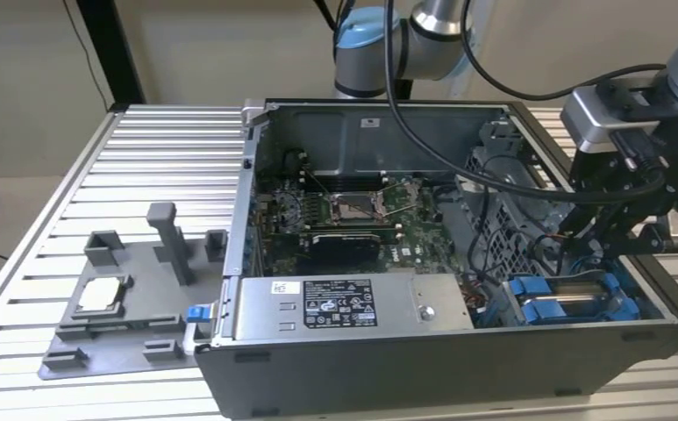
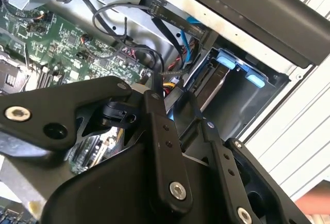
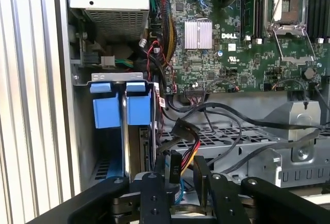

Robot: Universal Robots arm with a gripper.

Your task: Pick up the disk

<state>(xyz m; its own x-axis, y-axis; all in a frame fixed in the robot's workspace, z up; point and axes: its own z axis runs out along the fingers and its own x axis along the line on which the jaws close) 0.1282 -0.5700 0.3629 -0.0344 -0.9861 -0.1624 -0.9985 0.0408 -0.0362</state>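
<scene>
Blue-framed disk (image 3: 138, 110) edge-on near the gripper (image 3: 178, 171), first wrist view

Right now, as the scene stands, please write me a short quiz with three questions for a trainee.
1. True or false: the gripper holds the disk.
2. Where is the disk? A) on the table B) in the case C) on the tray
3. Fill in: the disk's carrier is coloured ____.
Key: 1 false; 2 B; 3 blue.
</scene>
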